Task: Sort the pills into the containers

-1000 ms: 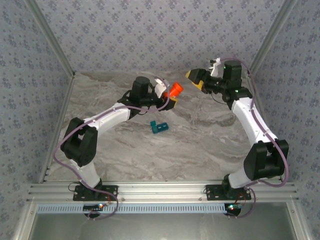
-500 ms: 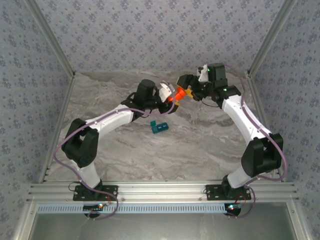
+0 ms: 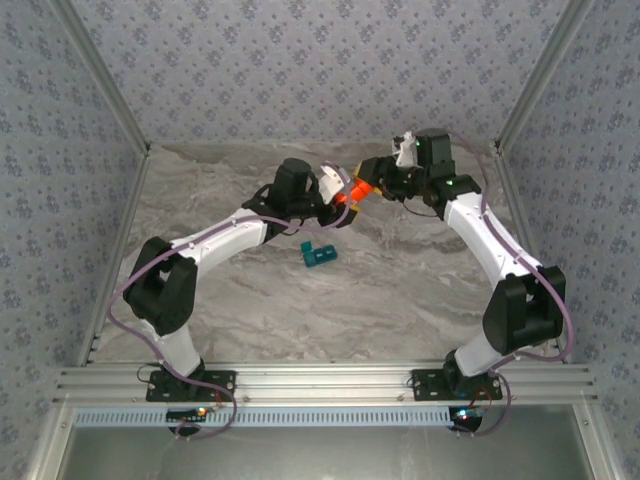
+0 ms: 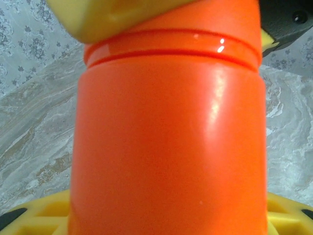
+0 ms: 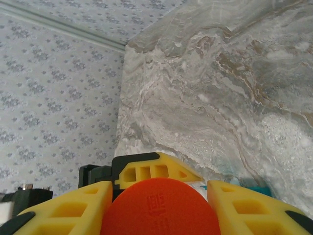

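An orange cylindrical bottle (image 3: 349,191) hangs tilted above the back of the table, and my left gripper (image 3: 341,203) is shut round its body (image 4: 166,147). My right gripper (image 3: 367,186) comes in from the right and is part open around the round orange cap (image 5: 161,210), with a yellow finger (image 5: 63,210) at each side. The same fingers (image 4: 112,17) show at the top of the left wrist view. The teal-blue containers box (image 3: 318,254) lies on the marble below and in front of the bottle. The pills are hidden.
The grey marble tabletop (image 3: 400,280) is enclosed by patterned walls (image 3: 300,70) at the back and both sides. An aluminium rail (image 3: 320,380) carrying both arm bases runs along the near edge. Both arms meet at the back centre.
My right gripper swung left from the back right to the bottle and partly closed its jaws around the cap. The left gripper shifted slightly right with the bottle, then held still.
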Tool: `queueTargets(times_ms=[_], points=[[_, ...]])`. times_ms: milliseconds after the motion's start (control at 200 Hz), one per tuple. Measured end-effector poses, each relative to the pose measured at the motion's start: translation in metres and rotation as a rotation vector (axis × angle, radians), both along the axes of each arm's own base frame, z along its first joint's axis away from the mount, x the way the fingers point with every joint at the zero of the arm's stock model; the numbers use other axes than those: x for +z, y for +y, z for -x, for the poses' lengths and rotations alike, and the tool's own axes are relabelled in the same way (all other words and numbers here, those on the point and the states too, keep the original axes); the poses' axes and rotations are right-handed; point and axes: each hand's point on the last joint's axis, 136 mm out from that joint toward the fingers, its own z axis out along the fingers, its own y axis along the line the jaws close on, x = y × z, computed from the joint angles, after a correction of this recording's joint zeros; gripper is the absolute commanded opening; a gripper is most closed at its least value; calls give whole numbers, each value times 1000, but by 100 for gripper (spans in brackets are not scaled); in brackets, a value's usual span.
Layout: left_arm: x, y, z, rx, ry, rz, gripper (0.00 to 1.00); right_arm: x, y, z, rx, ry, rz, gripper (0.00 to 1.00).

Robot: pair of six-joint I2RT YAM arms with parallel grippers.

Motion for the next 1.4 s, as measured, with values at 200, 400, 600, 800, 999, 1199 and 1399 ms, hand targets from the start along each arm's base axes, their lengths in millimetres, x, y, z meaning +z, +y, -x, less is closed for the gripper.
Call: queueTargets(times_ms=[200,400,600,800,999,1199,1399], points=[[18,-2,8,-70,118,141,0,22,4,5,144,-233,-72,60],[33,9,-7,-39,130,212,0,37,-8,-2,128,-275,-119,83],[20,14,-17,30,66,130,0,40,-35,-12,-14,-188,-127,81],[3,8,-12,44,-1,20,0,39,-47,-17,-125,-80,-101,79],[-2,7,-12,52,-48,-28,0,25,-44,-18,-157,4,-83,79],[-3,8,-13,56,-69,-46,0,2,-16,-12,-103,83,-61,79],[-3,7,-12,54,-74,-49,0,-6,4,-4,-57,103,-53,63]])
